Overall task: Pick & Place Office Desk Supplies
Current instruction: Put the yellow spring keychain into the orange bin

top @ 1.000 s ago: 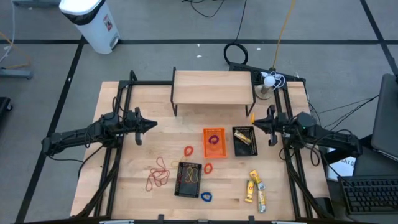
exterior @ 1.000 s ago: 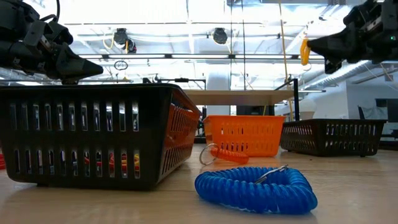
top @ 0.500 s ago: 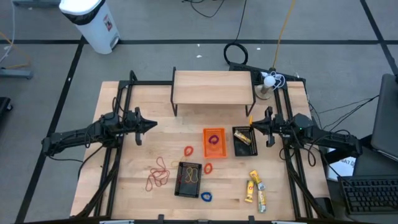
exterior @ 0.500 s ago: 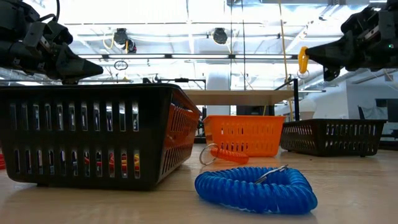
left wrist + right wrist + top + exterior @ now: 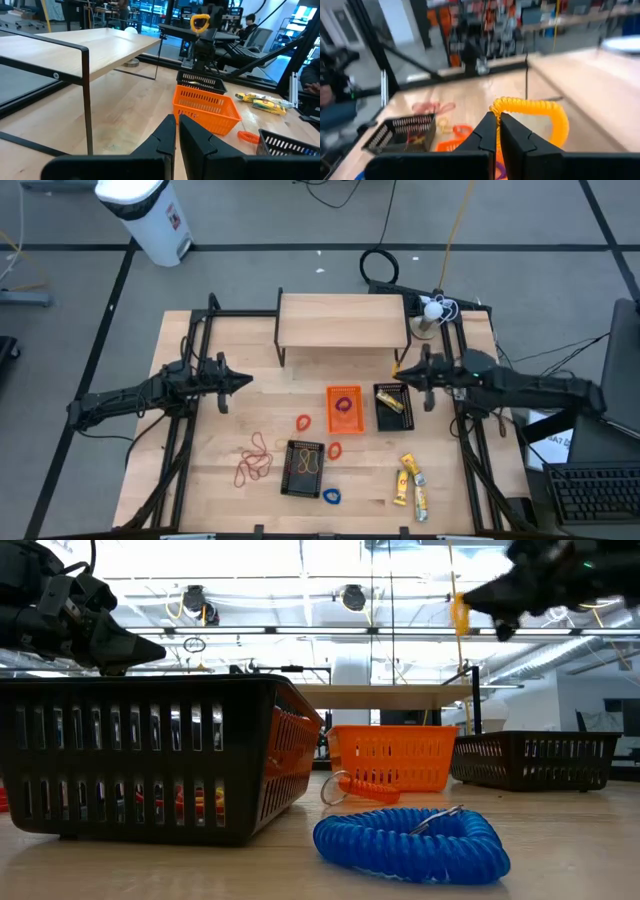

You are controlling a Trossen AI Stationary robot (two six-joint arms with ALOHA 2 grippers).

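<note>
1. Right gripper [image 5: 397, 370] hangs above the table near the far right black basket [image 5: 393, 406], just in front of the right end of the small wooden shelf [image 5: 342, 319]; its fingers are pressed together on a yellow-orange coiled ring [image 5: 535, 116], which hangs in the air from the fingertips
2. Left gripper [image 5: 243, 383] waits over the left half of the table, fingers closed and holding nothing
3. Orange basket [image 5: 344, 409] stands at the middle of the table, just beside the right black basket, and has a purple ring in it
4. Second black basket [image 5: 304, 468] stands nearer the front edge; it seems to hold rubber bands, but this is hard to see
5. Red and brown rubber bands [image 5: 254, 460] lie loose on the table left of it, a blue coiled ring [image 5: 410, 843] lies at its front, and the yellow packets [image 5: 411, 482] lie at the front right
</note>
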